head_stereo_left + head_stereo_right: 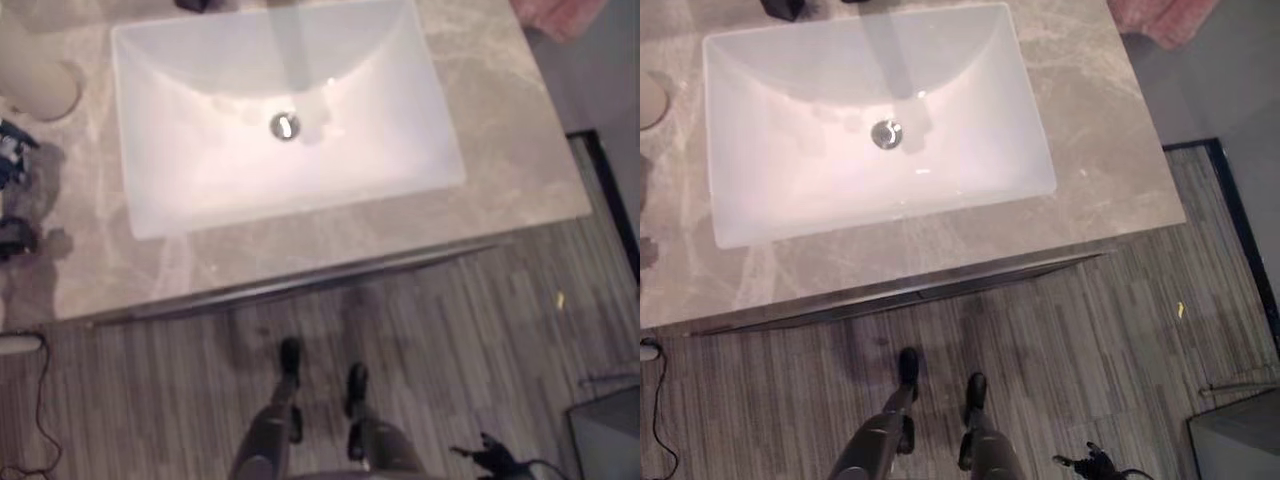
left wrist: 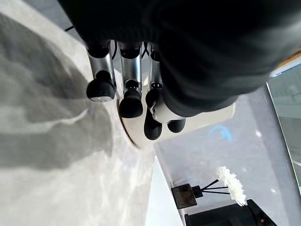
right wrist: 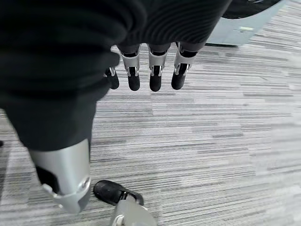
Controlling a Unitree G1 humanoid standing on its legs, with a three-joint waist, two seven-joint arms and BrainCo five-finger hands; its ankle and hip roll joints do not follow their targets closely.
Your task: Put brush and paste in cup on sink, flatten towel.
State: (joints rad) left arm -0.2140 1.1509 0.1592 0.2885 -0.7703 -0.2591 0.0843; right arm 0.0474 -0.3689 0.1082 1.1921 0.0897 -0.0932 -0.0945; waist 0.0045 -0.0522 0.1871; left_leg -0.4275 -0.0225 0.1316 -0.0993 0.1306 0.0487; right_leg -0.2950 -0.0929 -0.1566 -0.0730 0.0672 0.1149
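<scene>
Right wrist view has the right hand (image 3: 155, 70) hanging over the striped floor (image 1: 450, 350) on the near right, its fingers straight and holding nothing. Past the floor stands the marble counter (image 1: 500, 150), with the white basin (image 1: 200, 170) set into it and the drain (image 1: 285, 126) at its middle. At the counter's left edge are the left hand's fingers, blurred and dark. Just beyond them, at the far left, stands the cup (image 1: 40, 80), upright and beside the basin. The left wrist view shows the left hand (image 2: 131, 101) over the counter right by that cup, fingers relaxed and loosely bent, empty; whether the tips touch the cup I cannot tell. The pink towel (image 1: 1160, 20) lies at the far right corner, well apart from the cup.
</scene>
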